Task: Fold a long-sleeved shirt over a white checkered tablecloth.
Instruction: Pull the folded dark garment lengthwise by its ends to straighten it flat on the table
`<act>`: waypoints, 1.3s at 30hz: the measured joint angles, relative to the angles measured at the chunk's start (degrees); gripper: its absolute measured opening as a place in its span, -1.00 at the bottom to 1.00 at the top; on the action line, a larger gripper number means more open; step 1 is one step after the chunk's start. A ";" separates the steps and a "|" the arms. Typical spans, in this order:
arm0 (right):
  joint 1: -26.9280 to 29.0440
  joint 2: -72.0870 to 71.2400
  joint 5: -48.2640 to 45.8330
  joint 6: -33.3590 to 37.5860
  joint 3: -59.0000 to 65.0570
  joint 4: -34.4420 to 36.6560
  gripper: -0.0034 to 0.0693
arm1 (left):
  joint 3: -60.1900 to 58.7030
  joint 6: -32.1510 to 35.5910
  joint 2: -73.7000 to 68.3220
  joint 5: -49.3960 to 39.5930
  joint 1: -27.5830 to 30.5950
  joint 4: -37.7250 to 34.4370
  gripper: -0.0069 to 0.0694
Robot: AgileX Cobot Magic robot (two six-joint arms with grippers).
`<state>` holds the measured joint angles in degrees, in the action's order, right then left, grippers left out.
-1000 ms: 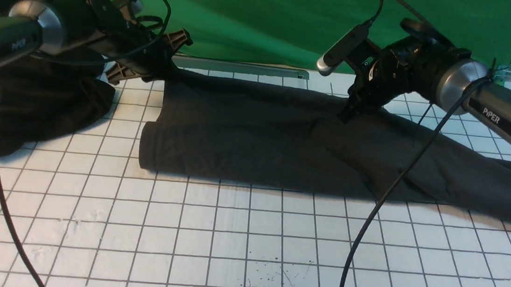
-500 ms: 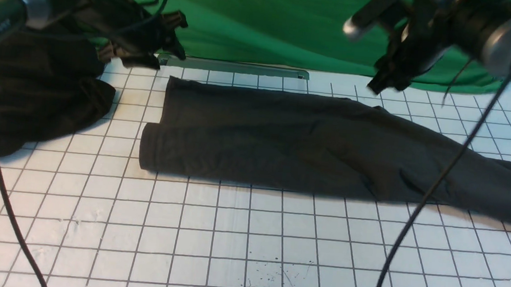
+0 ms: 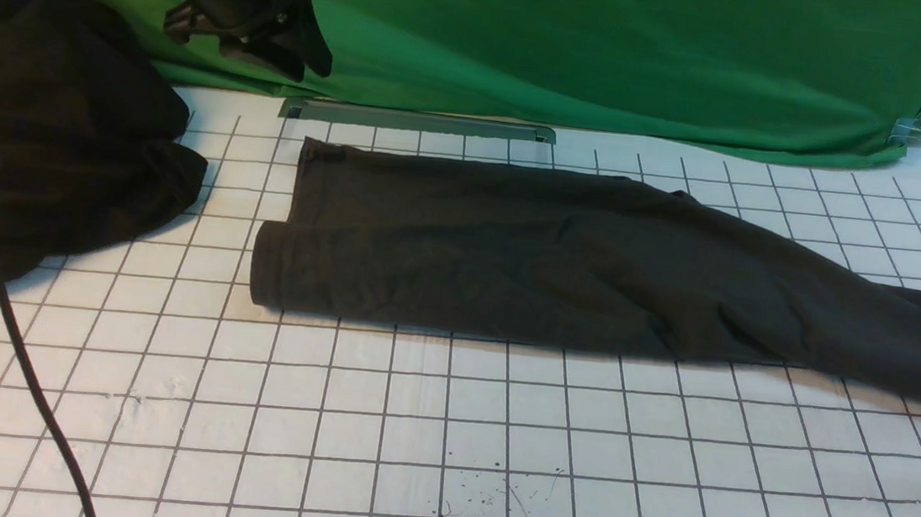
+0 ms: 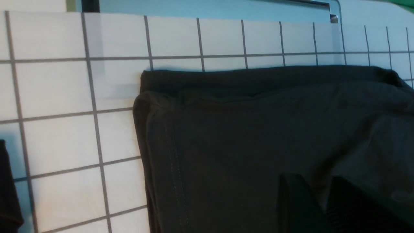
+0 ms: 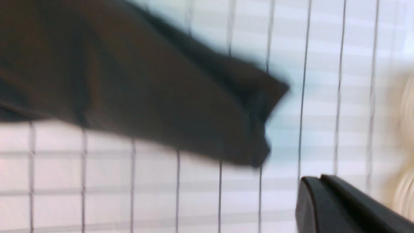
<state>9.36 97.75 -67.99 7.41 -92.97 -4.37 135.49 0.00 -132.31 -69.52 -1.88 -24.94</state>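
White checkered tablecloth [image 3: 409,439] spans the frame; across its middle lies the charcoal knit long-sleeved shirt [image 3: 459,275], partly folded. Upper left, the black metal left gripper [image 3: 313,75] hangs empty, its jaws slightly parted; the closed right gripper [image 5: 312,178] holds nothing. Best smooth the creases gently before folding further.

Charcoal-black shirt [image 3: 460,267]; white tablecloth [image 3: 411,423], grey-checked.

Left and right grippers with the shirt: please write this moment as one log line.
left gripper: off shirt | right gripper: shut, empty | long-sleeved shirt: lying on checkered tablecloth
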 joint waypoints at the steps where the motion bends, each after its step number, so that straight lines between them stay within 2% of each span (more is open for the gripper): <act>1: 2.84 -0.32 1.58 0.00 3.19 1.82 -0.91 | 0.04 0.00 0.00 0.01 -0.02 -0.05 -0.63; 4: 8.88 0.16 8.19 1.04 10.48 7.40 -0.76 | 0.11 0.00 0.00 -0.06 -0.02 -0.36 -0.79; 6: 12.13 1.52 11.99 2.39 14.74 11.86 -0.52 | 0.11 0.30 0.00 -0.06 -0.02 -0.36 -0.81; 8: 13.50 3.32 14.81 3.26 16.54 14.07 -0.22 | 0.11 0.00 0.00 -0.06 -0.02 -0.36 -0.81; 9: 13.67 3.79 15.08 3.39 16.75 14.36 -0.20 | 0.11 0.00 0.00 -0.06 -0.02 -0.36 -0.81; 10: 13.93 5.67 17.79 3.86 17.21 15.11 0.02 | 0.11 0.00 0.00 -0.06 -0.02 -0.42 -0.81; 11: 13.98 5.91 17.79 3.92 17.27 15.22 0.02 | 0.11 0.00 0.00 -0.06 -0.02 -0.42 -0.81; 12: 13.98 7.58 20.17 4.16 17.26 15.67 0.12 | 0.11 0.00 0.00 -0.06 -0.07 -0.42 -0.81; 15: 13.66 10.55 24.08 4.30 17.26 16.39 0.13 | 0.11 0.00 0.00 -0.06 -0.07 -0.42 -0.81; 19: 12.86 13.18 28.04 4.43 17.26 16.65 -0.03 | 0.11 0.00 0.00 -0.06 -0.07 -0.37 -0.81; 23: 11.57 14.15 29.61 4.94 17.26 16.77 -0.12 | 0.11 0.30 0.00 -0.06 -0.07 -0.38 -0.81; 28: 9.54 14.90 29.73 6.16 17.26 16.84 -0.13 | 0.11 0.00 0.00 -0.06 -0.07 -0.38 -0.81; 31: 8.77 14.96 29.73 6.36 17.26 16.98 -0.06 | 0.11 0.00 0.00 -0.06 -0.07 -0.38 -0.81; 33: 8.50 15.07 28.23 6.52 16.03 16.98 0.12 | 0.11 0.00 0.00 -0.06 -0.07 -0.38 -0.81; 36: 8.50 15.18 24.95 6.52 13.59 16.98 0.26 | 0.11 0.00 0.00 -0.06 -0.07 -0.43 -0.81; 39: 8.50 15.18 21.74 5.88 10.66 17.03 0.31 | 0.11 0.00 0.00 -0.06 -0.07 -0.43 -0.81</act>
<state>17.86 112.93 -46.25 13.29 -82.31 12.66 135.60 0.00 -132.31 -69.59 -1.95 -25.37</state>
